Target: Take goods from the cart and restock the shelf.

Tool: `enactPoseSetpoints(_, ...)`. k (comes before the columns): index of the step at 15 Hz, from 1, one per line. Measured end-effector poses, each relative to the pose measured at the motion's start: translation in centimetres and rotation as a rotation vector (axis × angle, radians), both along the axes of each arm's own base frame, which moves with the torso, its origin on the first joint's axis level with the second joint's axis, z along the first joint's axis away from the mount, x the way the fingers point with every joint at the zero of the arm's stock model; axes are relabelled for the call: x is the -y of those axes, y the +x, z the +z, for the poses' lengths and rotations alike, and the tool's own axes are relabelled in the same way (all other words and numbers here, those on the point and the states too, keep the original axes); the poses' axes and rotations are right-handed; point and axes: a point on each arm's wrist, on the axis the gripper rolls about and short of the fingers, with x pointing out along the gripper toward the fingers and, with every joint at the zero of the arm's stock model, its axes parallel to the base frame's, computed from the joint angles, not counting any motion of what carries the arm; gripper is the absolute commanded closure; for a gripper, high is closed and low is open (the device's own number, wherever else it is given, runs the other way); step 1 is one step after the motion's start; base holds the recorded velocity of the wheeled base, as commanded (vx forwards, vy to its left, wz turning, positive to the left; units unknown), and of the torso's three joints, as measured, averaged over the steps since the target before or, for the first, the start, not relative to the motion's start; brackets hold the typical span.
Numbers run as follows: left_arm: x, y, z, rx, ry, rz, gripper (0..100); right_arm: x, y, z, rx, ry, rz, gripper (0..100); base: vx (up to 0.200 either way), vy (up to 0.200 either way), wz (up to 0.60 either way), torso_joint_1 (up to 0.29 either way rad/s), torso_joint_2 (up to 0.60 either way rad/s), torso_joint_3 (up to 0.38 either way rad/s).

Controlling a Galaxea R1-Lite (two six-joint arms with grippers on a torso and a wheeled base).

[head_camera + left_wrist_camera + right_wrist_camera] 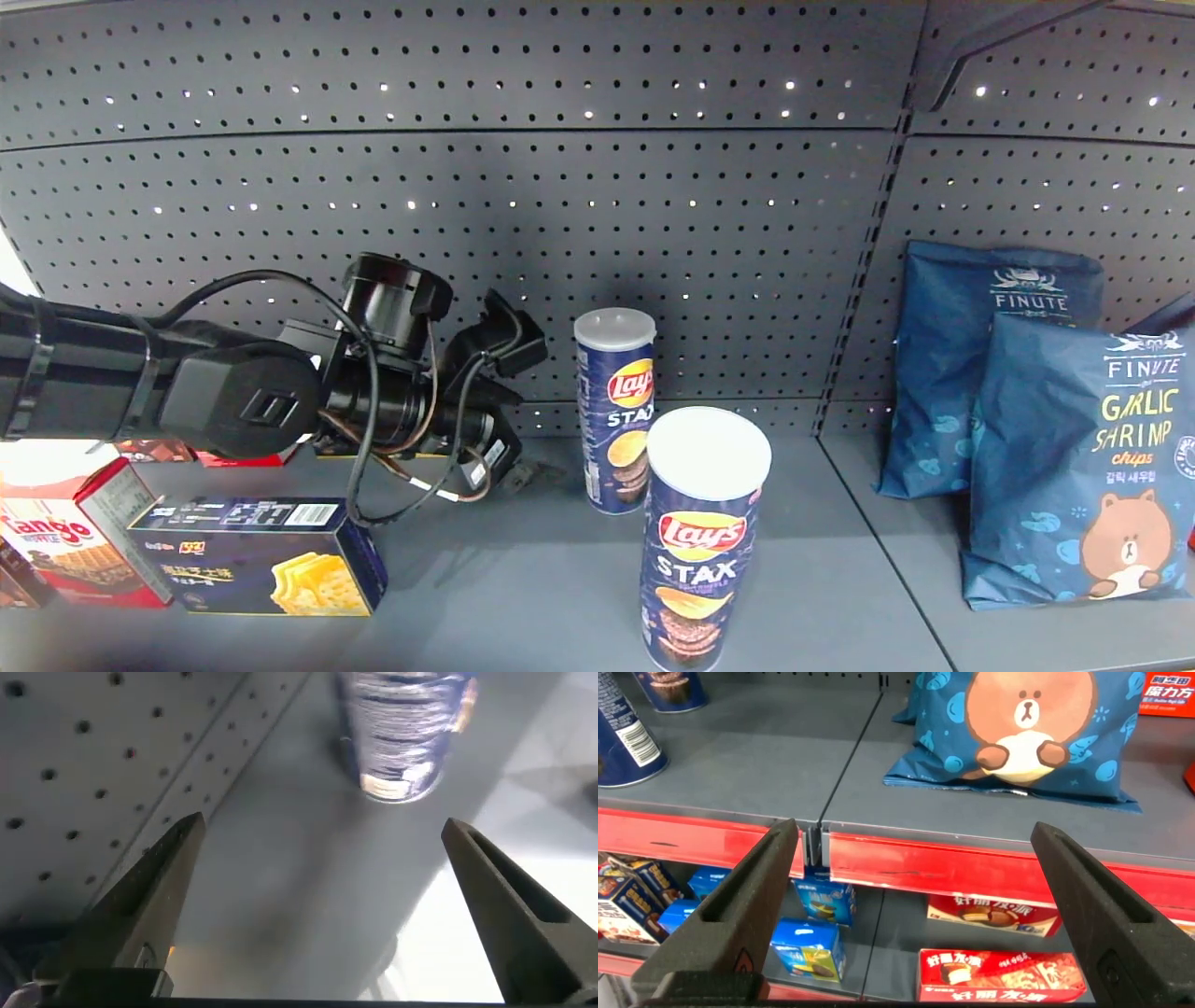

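The left gripper [322,826] was wide open and held nothing. It was low over the shelf [560,579], near the back chip can [614,411] but apart from it. The front chip can [702,541] stood closer to the shelf's front. The right gripper [915,831] was wide open and empty too. Past its fingers, the right wrist view showed the shelf's red edge [924,863], small boxes [994,971] on the shelf below, and the bear chip bag [1022,728] above.

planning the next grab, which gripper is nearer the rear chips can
Left. The left gripper is open beside the rear chips can, at the back of the shelf; the right gripper is past its front edge, near the bear bag.
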Motion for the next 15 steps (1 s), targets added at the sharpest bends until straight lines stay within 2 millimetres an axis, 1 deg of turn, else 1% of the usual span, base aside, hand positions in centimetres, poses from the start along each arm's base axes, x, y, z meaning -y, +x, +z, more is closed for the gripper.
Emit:
enactPoseSetpoints(2,0.3,-0.2,0.0,0.020,-0.013,-0.005,0,0.0,0.0,0.0,0.000,0.000,0.000,0,0.000,0.000,0.00,0.000,0.00,0.000)
enactPoseSetpoints(5,1.2,-0.1,0.4,0.040,-0.089,0.058,0,0.0,0.0,0.0,0.000,0.000,0.000,0,0.000,0.000,0.00,0.000,0.00,0.000)
enactPoseSetpoints(9,2.5,0.1,-0.1,0.053,-0.116,0.087,0,0.0,0.0,0.0,0.000,0.000,0.000,0,0.000,0.000,0.00,0.000,0.00,0.000)
enactPoseSetpoints(15,2.7,0.5,-0.7,0.063,-0.092,0.113,0,0.0,0.0,0.0,0.000,0.000,0.000,0,0.000,0.000,0.00,0.000,0.00,0.000)
